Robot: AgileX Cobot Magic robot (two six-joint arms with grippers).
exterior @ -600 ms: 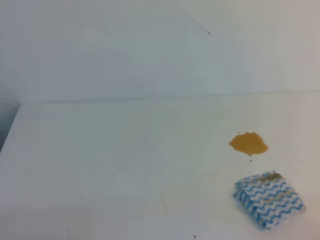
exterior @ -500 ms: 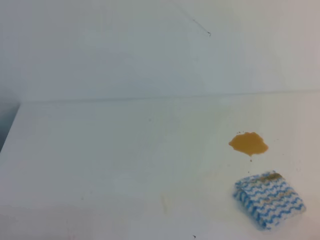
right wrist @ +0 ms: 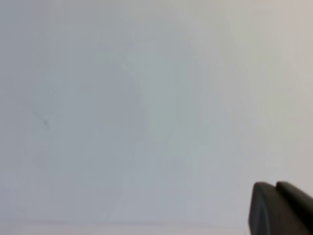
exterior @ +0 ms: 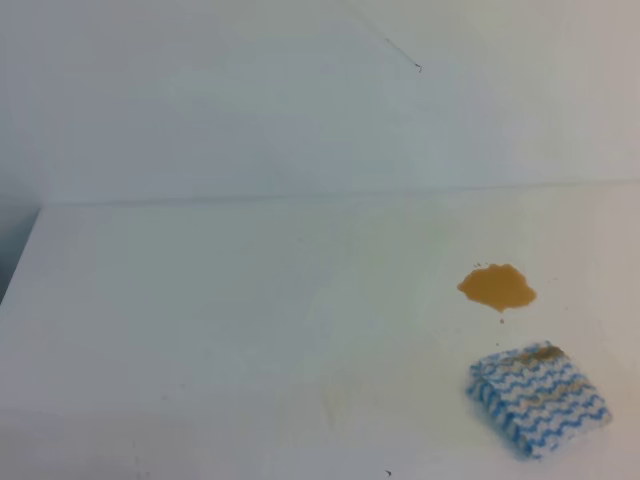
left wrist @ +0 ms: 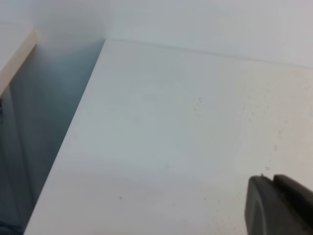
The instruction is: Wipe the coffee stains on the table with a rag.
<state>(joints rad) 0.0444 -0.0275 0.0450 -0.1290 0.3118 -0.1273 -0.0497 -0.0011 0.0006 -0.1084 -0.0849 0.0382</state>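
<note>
The coffee stains (exterior: 497, 287) form one small orange-brown blotch on the white table (exterior: 220, 320), right of centre in the exterior high view. Just in front of it and slightly to its right lies the rag (exterior: 538, 397), a folded blue-and-white zigzag cloth with brownish smudges, flat and untouched. Neither arm appears in that view. In the left wrist view my left gripper (left wrist: 273, 178) shows at the bottom right, its dark fingers pressed together over bare table. My right gripper (right wrist: 275, 185) looks the same in the right wrist view, shut and holding nothing, facing a plain pale surface.
A pale upright wall (exterior: 300, 100) rises behind the table. The table's left edge (left wrist: 73, 142) drops off into a dark gap beside it. A few tiny dark specks dot the tabletop.
</note>
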